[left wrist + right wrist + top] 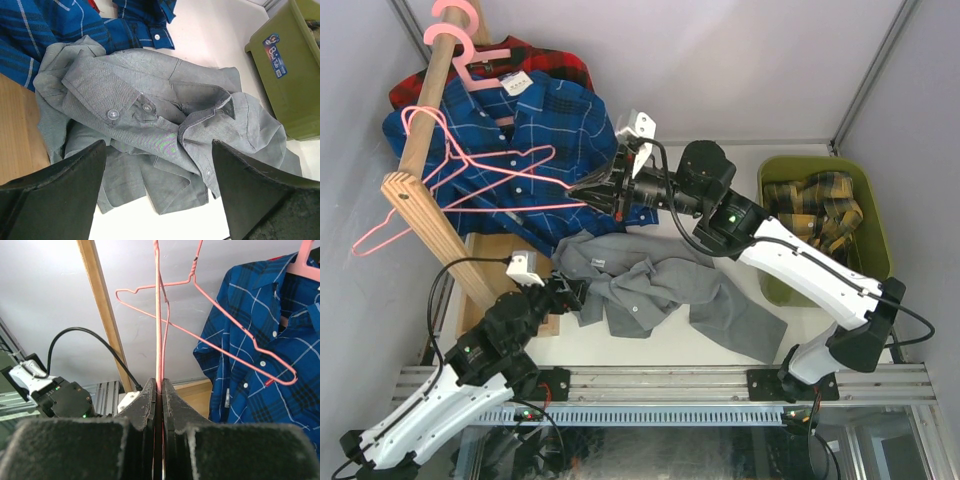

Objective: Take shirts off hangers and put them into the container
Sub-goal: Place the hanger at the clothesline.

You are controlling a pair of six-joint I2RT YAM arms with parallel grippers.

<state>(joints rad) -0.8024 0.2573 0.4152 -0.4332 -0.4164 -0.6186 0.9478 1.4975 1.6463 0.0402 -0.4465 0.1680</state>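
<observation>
Left hand [567, 292]: fingers wide apart, empty, at the shirt's near-left end; likely the nearer arm.
Plain grey button shirt [150, 100]: crumpled on the white bench [650, 348], long axis running rightward toward the bin.
Right hand [158, 385]: pressed together on a thin pink wire hanger [158, 340], behind the shirt.
Olive-green plastic bin [287, 95]: far right.

The grey shirt [650, 285] lies crumpled on the tabletop [620, 350], and the yellow-black plaid shirt [815, 205] sits bunched inside the olive-green container [800, 164]. The blue plaid shirt [535, 130] and the red-black shirt [535, 55] behind it hang on pink hangers [468, 70], while an empty thin pink hanger [159, 315] is pinched in the right tool [159, 385]
</observation>
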